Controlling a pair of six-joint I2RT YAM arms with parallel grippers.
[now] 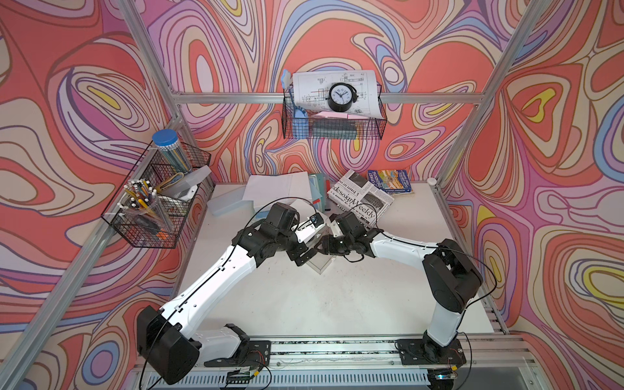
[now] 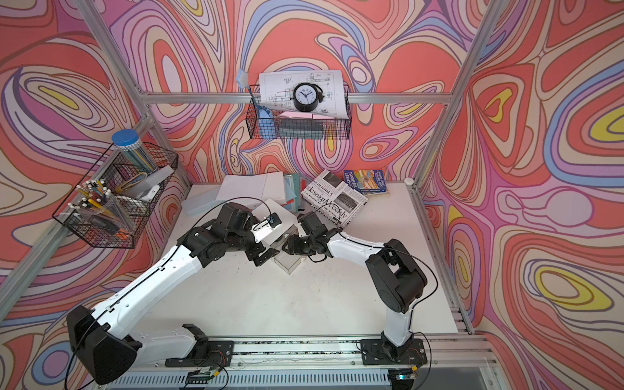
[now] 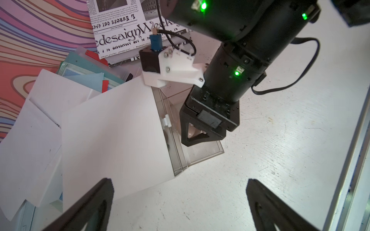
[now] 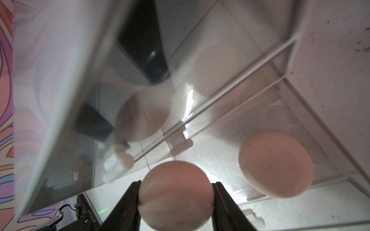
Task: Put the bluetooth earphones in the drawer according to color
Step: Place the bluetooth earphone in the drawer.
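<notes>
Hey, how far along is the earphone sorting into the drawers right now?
Done: one pink case lies in the open clear drawer. In hand: the right fingers pinch a second pink case over it; the left fingers are open, empty. Left: release it; other cases are not clearly visible.

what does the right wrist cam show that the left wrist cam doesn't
Only right wrist: a pink earphone case clamped in the right claw, and a second pink case lying in the drawer. Only left wrist: the left claw, open, and the newspaper. Both: the clear open drawer, with the right claw reaching into it.
</notes>
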